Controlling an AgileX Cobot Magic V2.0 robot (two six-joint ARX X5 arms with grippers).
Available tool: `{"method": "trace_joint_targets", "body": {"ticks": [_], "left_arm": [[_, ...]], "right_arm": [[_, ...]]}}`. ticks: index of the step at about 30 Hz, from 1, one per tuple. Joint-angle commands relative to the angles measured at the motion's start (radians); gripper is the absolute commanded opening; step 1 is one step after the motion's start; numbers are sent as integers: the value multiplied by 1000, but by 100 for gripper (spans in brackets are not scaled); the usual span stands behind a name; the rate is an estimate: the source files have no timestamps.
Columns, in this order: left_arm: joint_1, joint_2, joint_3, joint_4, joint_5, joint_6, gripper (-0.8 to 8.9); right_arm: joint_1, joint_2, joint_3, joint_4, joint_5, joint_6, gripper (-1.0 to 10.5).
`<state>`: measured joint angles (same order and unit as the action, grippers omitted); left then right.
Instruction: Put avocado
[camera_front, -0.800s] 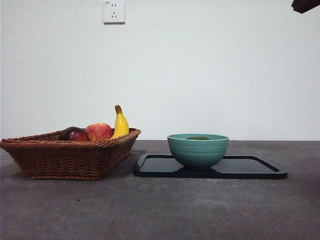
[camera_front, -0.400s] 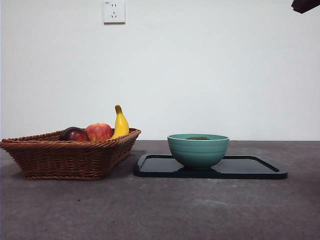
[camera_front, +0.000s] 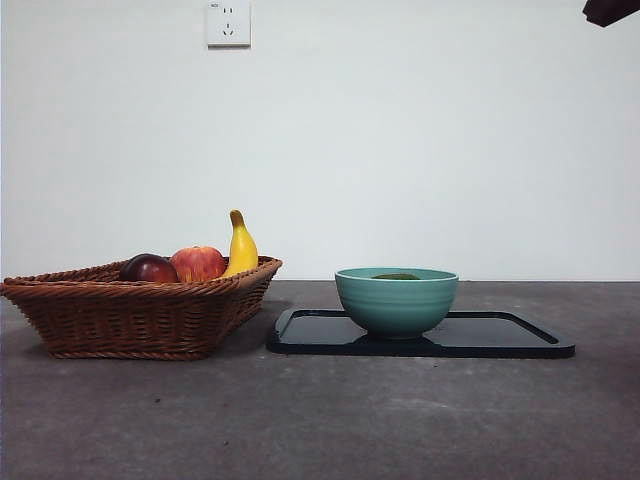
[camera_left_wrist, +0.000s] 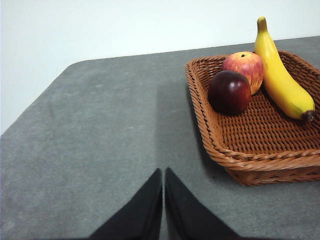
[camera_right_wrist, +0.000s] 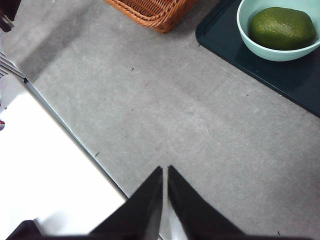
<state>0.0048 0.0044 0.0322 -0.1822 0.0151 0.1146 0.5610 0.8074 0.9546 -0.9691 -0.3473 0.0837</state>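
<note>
The avocado (camera_right_wrist: 282, 28) lies on its side inside the teal bowl (camera_front: 396, 300) on the black tray (camera_front: 500, 340), long axis level across the bowl, so the placing looks done, which would explain why the left pincer (camera_left_wrist: 163, 200) and right pincer (camera_right_wrist: 164, 200) hang closed and empty above bare surface (camera_right_wrist: 200, 135), well apart from it

Dark green avocado (camera_right_wrist: 282, 28), lying inside teal bowl (camera_right_wrist: 250, 37)

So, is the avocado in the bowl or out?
In. The right wrist view shows the avocado lying inside the green bowl, which stands on the dark tray.
</note>
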Motion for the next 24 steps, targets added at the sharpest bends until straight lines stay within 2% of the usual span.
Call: {"method": "trace_joint_targets", "body": {"ticks": [1, 15, 18, 20, 24], "left_arm": [[3, -1, -21, -8, -2, 4, 8], [3, -1, -21, -8, -2, 4, 8], [3, -1, -21, -8, -2, 4, 8], [3, -1, -21, -8, -2, 4, 8], [3, -1, -21, -8, -2, 4, 8]], "right_arm": [[6, 8, 14, 5, -3, 8, 8], [-6, -4, 14, 4, 2, 5, 8], [-58, -37, 14, 9, 11, -47, 8], [-115, -71, 12, 39, 12, -54, 8], [-259, -171, -34, 195, 12, -97, 8]]}}
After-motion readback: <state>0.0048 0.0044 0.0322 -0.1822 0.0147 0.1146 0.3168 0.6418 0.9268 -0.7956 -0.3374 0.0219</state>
